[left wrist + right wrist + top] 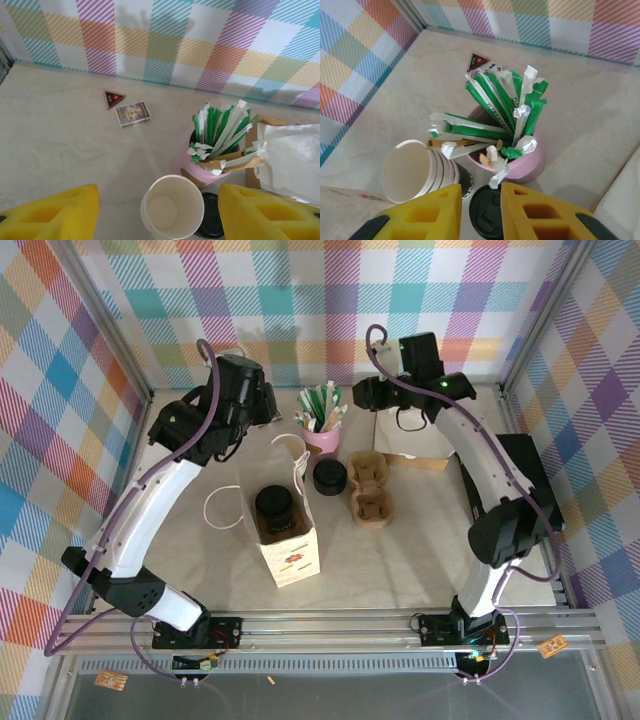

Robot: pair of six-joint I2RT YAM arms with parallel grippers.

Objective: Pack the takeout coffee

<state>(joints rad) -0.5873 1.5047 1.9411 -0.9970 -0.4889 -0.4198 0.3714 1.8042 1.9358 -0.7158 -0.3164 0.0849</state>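
**Top view, with both wrist views.** The takeout coffee [275,505] stands upright inside the open white paper bag [295,560], just to the 9 o'clock side of the table's centre. Only its black lid shows.

- **Handling (judged):** the cup is probably light to moderate in weight. Its thin paper wall would dent under a hard squeeze, and its press-on lid could pop off. The side wall just under the lid, where the rim stiffens it, looks like the best place to hold. It should be kept upright.
- **Containers:**
  - The bag holds the coffee.
  - A stack of black lids [328,477] sits at the bag's 1 o'clock.
  - A cardboard carrier [370,488] at 3 o'clock of those lids appears empty.
  - A pink holder [530,162] at 12 o'clock of the lids is full of green and white wrapped straws [490,100].
  - The lidless paper cup [172,177] beside it is empty.
- **Grippers:** the left gripper [159,210] hangs released, its jaws wide apart over the lidless cup. The right gripper [481,210] has its jaws drawn close together. One white wrapper end shows below the gap, and the jaws hold nothing.
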